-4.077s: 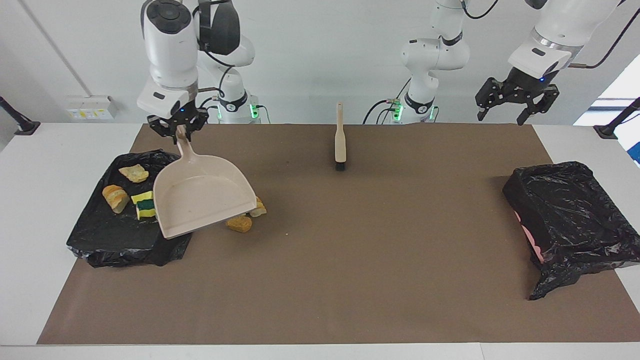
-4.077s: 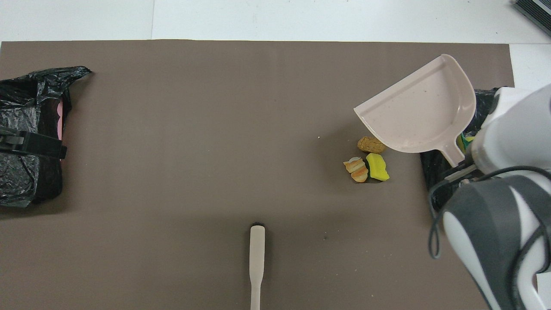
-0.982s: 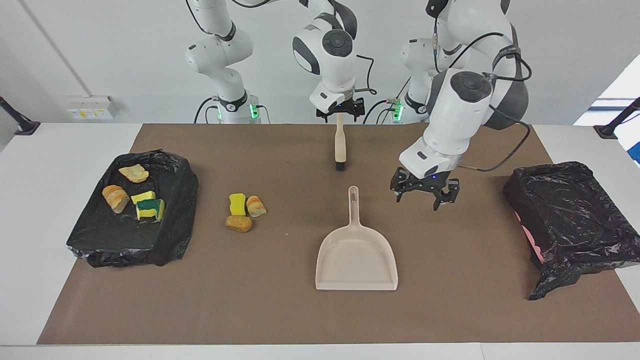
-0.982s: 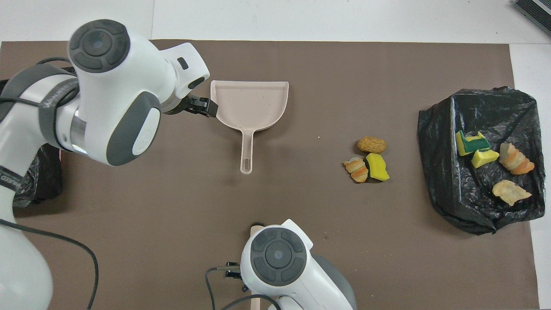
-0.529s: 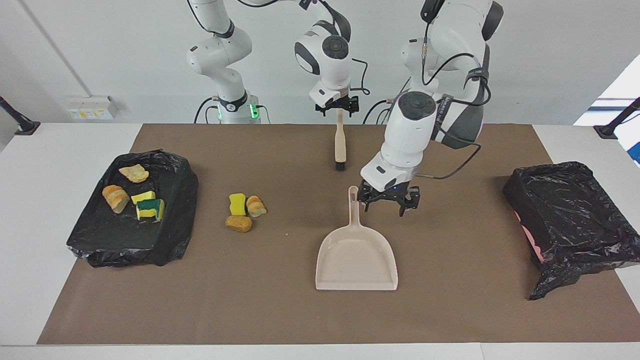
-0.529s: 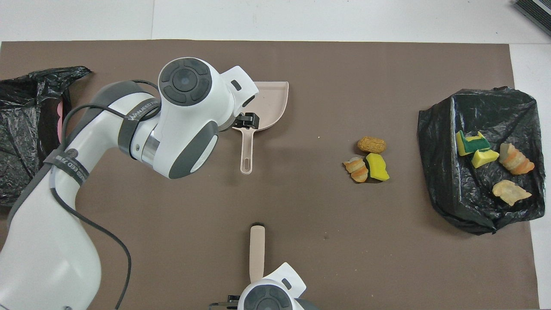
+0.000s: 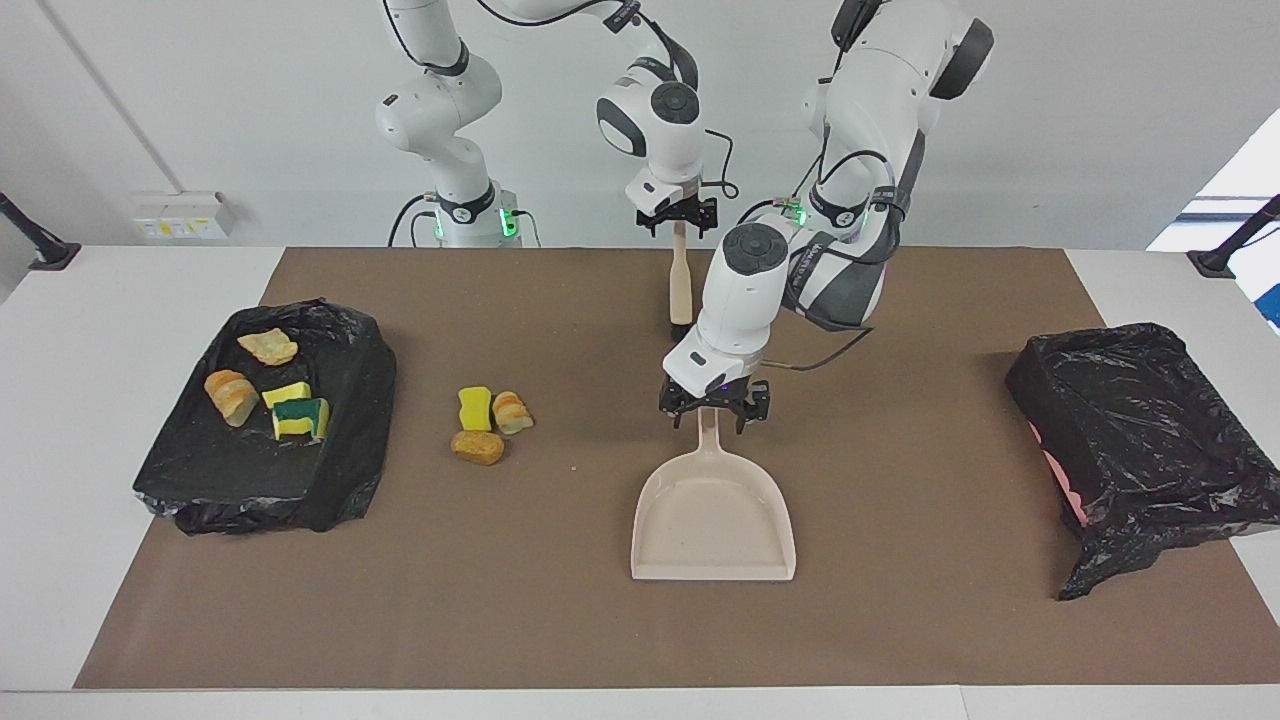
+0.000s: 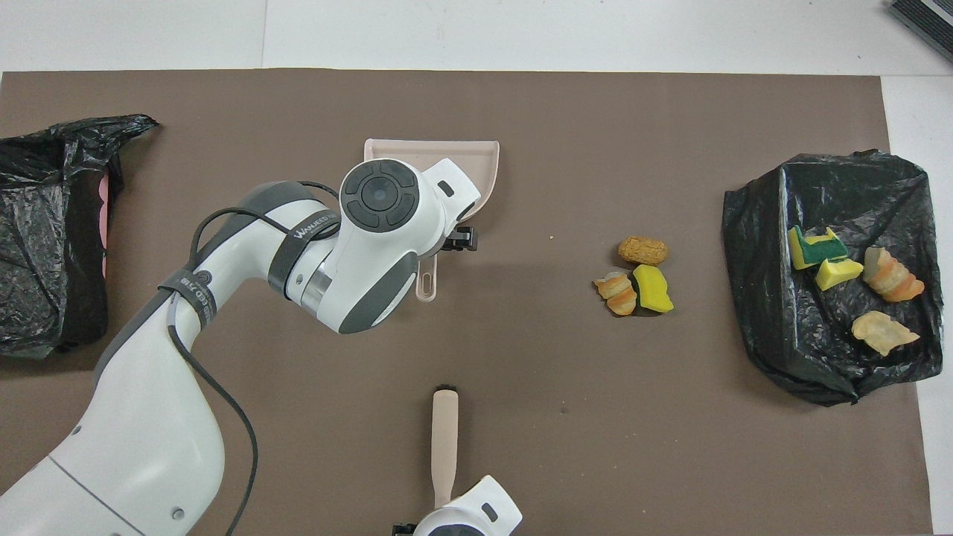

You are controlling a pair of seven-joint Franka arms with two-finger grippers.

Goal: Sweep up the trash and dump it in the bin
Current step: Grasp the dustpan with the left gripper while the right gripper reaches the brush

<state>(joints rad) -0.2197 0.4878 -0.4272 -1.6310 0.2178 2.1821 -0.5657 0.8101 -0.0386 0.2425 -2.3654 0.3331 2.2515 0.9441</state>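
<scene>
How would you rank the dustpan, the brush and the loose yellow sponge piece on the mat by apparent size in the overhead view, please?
1. Dustpan, largest, though the left arm covers much of it.
2. Brush, its handle end hidden under the right arm.
3. Yellow sponge piece, clearly smallest.

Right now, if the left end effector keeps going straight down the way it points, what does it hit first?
Most likely the dustpan's handle. The left end effector points down, open, right over that handle's end in the facing view. How much gap remains is unclear.
</scene>
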